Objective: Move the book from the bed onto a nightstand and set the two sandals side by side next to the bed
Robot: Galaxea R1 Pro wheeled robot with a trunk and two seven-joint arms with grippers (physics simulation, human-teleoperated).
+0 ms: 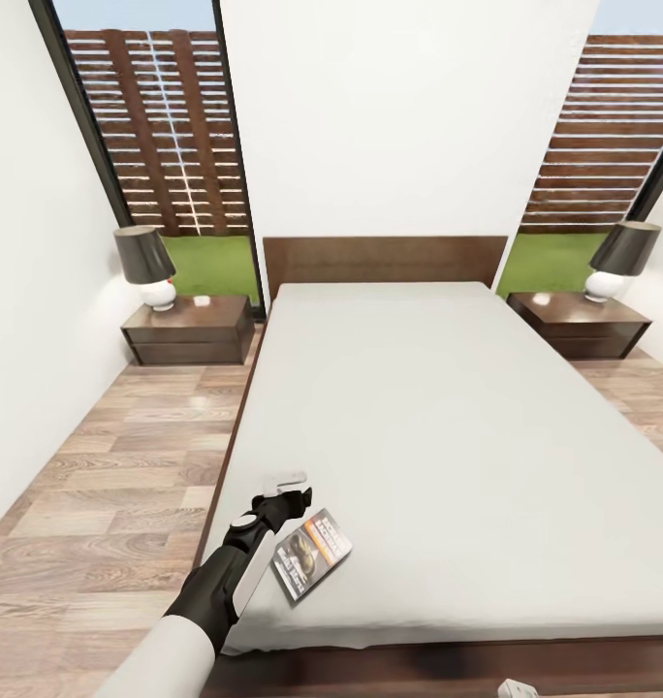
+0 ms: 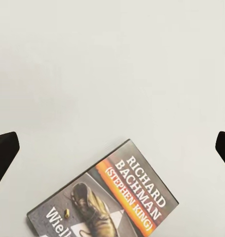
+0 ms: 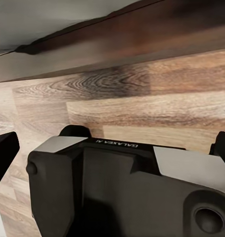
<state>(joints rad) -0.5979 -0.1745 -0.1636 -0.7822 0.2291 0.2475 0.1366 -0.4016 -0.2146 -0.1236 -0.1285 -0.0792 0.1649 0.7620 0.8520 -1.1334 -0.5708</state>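
Observation:
The book (image 1: pixel 312 555) lies flat on the pale grey mattress of the bed (image 1: pixel 419 407), near its front left corner, with the orange "(STEPHEN KING)" band showing. My left gripper (image 1: pixel 291 488) hangs just above the mattress, a little beyond the book's far left side, and is open. In the left wrist view the book (image 2: pixel 107 197) lies below the line between the two dark fingertips (image 2: pixel 4 153), untouched. My right gripper (image 3: pixel 112 148) is open and low, over the wood floor by the bed frame (image 3: pixel 117 39). The sandals are out of view.
Two dark nightstands flank the headboard, one at the left (image 1: pixel 188 330) and one at the right (image 1: pixel 579 325), each carrying a lamp (image 1: pixel 147 267). Plank floor (image 1: pixel 109 485) runs along the bed's left side to a white wall. The robot's own black-grey body (image 3: pixel 122 187) sits under the right gripper.

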